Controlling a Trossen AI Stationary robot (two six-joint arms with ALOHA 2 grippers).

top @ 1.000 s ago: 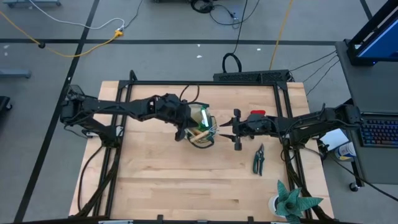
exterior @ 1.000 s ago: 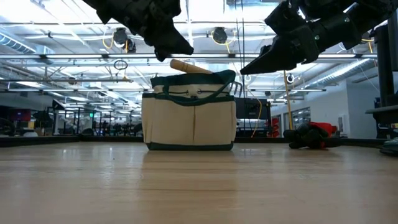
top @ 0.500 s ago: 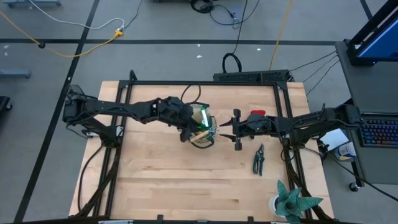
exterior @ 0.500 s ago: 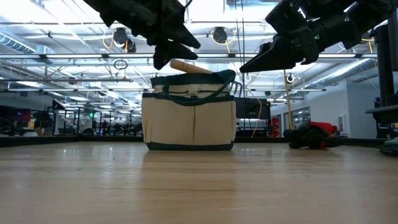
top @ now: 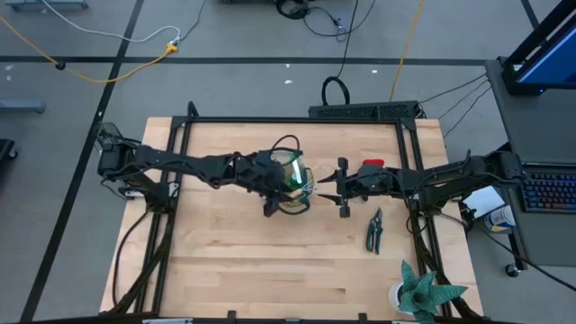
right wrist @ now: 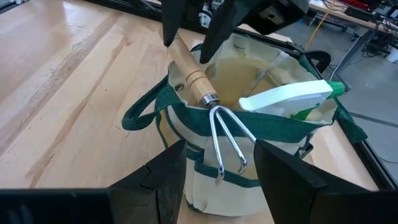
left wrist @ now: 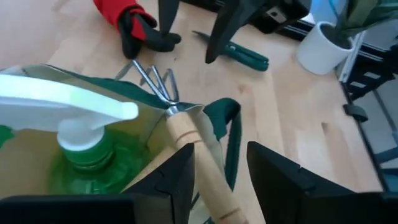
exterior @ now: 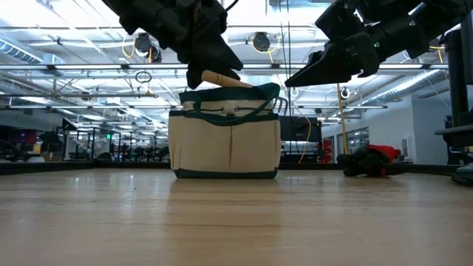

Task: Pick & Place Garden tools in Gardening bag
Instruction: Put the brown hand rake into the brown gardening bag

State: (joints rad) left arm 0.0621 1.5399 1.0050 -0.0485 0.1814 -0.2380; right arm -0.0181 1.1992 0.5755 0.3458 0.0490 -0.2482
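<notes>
Hand rake [right wrist: 208, 102] lying across the gardening bag [exterior: 225, 140] rim, tines overhanging. Left gripper [left wrist: 217, 168] open astride its handle; right gripper [right wrist: 214, 165] wide beside the bag. Better to nudge handle inward, tipping tines down inside.

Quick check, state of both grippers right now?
Left gripper: open, fingers astride the hand rake handle lying across the bag rim.
Right gripper: open, empty, beside the bag.
</notes>
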